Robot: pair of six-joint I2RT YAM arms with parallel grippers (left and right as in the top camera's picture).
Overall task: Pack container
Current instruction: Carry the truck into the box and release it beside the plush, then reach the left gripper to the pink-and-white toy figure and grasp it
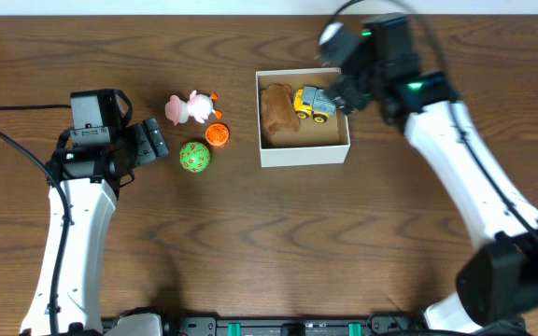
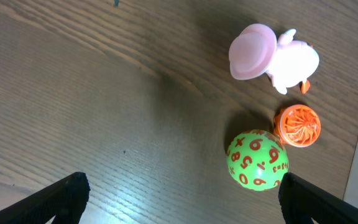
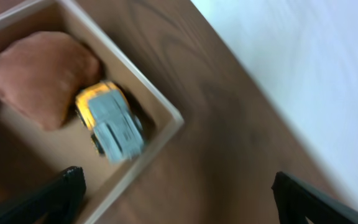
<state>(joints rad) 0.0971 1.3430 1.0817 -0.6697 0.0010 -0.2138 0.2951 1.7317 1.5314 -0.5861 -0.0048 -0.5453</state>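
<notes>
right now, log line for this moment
left gripper open, empty | right gripper open over container | inside: yellow toy truck, brown plush | outside: pink toy figure, orange disc, green numbered ball

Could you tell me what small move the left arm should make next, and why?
Probably ease the left gripper forward and centre its open jaws on the green numbered ball. The ball lies on the table just ahead, nearer one finger than the other, while the container already holds the yellow toy truck and a brown plush toy.
</notes>
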